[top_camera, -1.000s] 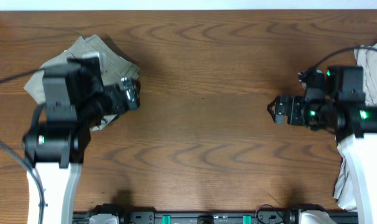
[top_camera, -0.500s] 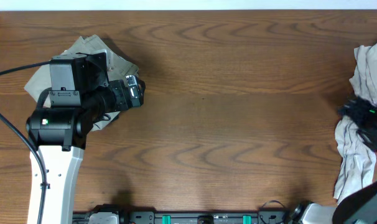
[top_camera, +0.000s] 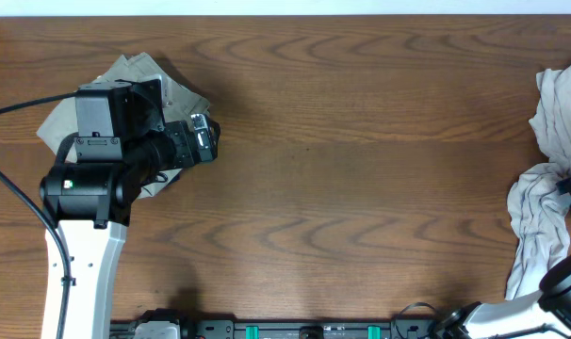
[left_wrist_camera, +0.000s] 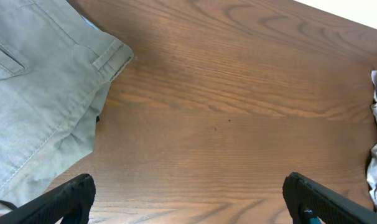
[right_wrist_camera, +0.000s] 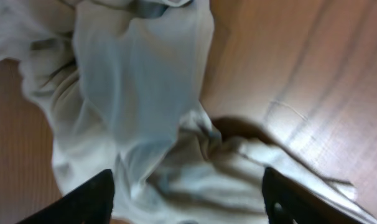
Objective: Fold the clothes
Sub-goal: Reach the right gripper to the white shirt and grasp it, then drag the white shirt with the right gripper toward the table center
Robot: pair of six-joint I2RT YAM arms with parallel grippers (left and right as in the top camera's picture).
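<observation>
Brown wood-grain worktop (top_camera: 361,188), seen from overhead. Far edge shows as a thin pale strip along the top. Near edge carries a dark rail of hardware.

T-shirt (top_camera: 540,217): off-white, crumpled. It lies at the far-right and right side of the worktop and runs out of the overhead frame on the right. One bunch sits far right and a longer twisted tail trails toward the near edge. Its left border is ragged. The left wrist view catches only a sliver of it at the right margin.

Trousers (top_camera: 139,68): khaki, far left, partly under the left arm. Waistband corner and belt loop point toward the centre. Hem side runs off the left wrist view.

A broad span of bare wood lies between the trousers and the T-shirt, well apart from both garments.

Left end effector (top_camera: 203,141): jaws spread wide, holding nothing. It hangs just right of the trousers' edge, over bare wood, with both fingers (left_wrist_camera: 70,199) at the bottom corners of its wrist view.

Right end effector (right_wrist_camera: 188,205): hard against the right frame edge overhead, mostly cut off. In its wrist view the fingers (right_wrist_camera: 83,199) stand wide apart, straddling bunched T-shirt folds. No pinch on the cloth is visible. Bare wood shows beyond the cloth on the right of that view.
</observation>
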